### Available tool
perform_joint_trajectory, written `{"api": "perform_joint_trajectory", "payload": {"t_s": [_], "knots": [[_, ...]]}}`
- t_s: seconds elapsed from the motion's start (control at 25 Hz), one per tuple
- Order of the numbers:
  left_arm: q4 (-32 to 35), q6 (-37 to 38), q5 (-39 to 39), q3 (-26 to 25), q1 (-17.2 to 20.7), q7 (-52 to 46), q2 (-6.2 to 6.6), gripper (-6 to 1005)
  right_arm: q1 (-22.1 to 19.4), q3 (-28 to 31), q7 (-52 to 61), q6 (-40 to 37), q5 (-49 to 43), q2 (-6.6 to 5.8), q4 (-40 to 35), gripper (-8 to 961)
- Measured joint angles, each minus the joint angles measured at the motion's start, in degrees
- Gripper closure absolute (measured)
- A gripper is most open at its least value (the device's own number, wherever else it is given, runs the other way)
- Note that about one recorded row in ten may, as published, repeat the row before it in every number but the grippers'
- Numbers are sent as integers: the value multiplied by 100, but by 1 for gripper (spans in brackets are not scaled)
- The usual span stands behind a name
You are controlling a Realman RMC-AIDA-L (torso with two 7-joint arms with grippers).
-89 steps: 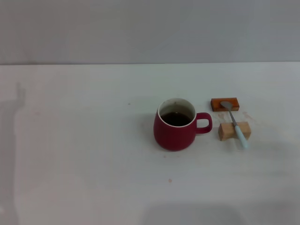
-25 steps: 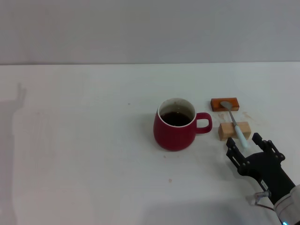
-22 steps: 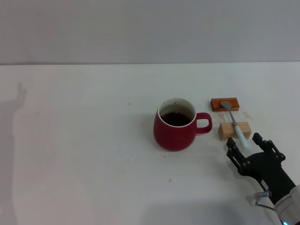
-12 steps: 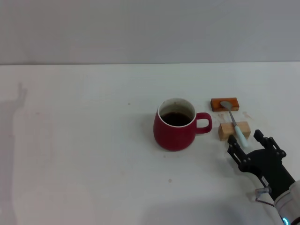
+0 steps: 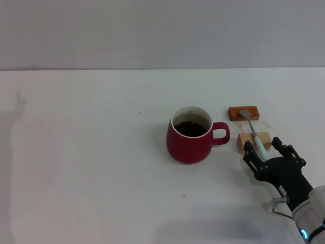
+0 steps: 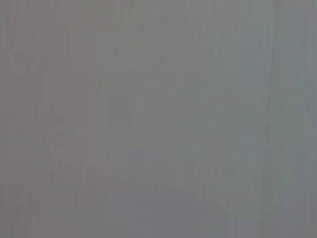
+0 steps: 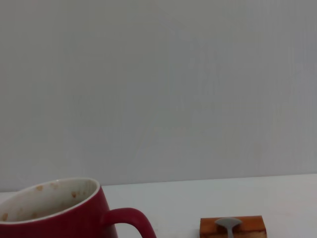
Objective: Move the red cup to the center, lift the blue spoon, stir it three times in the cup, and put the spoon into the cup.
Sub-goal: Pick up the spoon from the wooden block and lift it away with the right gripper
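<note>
The red cup (image 5: 190,134) stands near the middle of the white table, handle pointing right, dark liquid inside; its rim and handle also show in the right wrist view (image 7: 59,213). To its right the blue spoon (image 5: 255,136) lies across two small blocks, silver bowl on the far orange block (image 5: 244,113), pale blue handle over the near tan block (image 5: 253,142). My right gripper (image 5: 264,149) is open, its black fingers on either side of the spoon handle's near end. The left gripper is out of view.
The white table (image 5: 91,168) stretches wide to the left of the cup. A grey wall (image 5: 162,30) rises behind the table's far edge. The orange block with the spoon bowl (image 7: 233,226) shows low in the right wrist view.
The right arm came into view from the lower right and moved forward until its open fingers flank the spoon handle's end. Cup, spoon and blocks have not moved.
</note>
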Motion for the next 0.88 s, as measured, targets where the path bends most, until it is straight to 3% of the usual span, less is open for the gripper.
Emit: {"api": "perform_joint_trajectory", "payload": {"t_s": [0.72,0.88], "knots": [[0,190,0,-18,86,-4,6,136,-36,-24,42,134,-11,0,88,297],[0,252,0,-8,107,-5,6,136,-40,-20,46,134,1,0,84,520]]}}
